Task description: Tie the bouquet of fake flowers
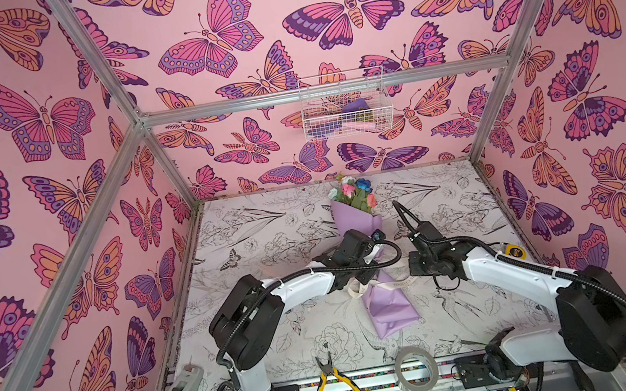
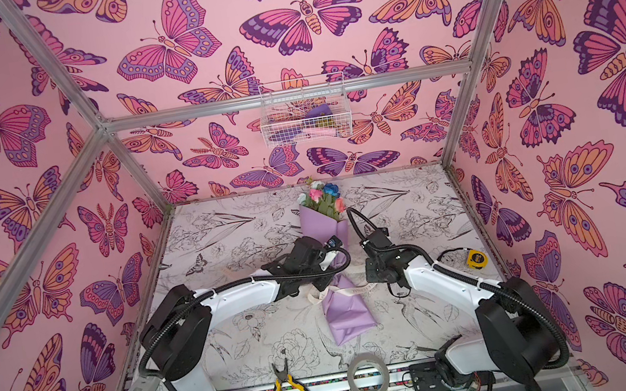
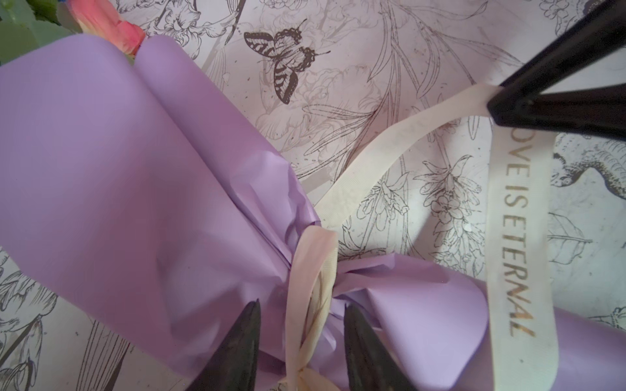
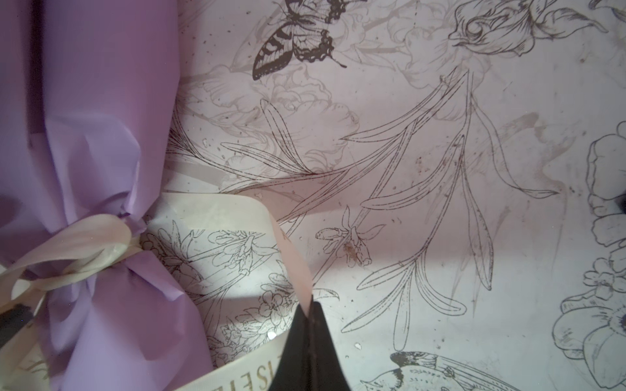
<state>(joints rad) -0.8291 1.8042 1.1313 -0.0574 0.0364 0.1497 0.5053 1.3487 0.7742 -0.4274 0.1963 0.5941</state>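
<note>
Bouquet (image 3: 101,169) ribbon (image 3: 518,237): right pincer (image 4: 310,304) clenched on it; left pincer (image 3: 301,304) parted, straddling the knot (image 3: 315,243).

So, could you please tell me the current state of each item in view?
Lilac paper bouquet: lying on the table, cinched at its waist.
Cream printed ribbon: wrapped round the waist, one strand held out sideways.
Left gripper: open, straddling the ribbon wrap.
Right gripper: shut on the ribbon.
Yellow-handled pliers: lying idle, handles splayed.
</note>
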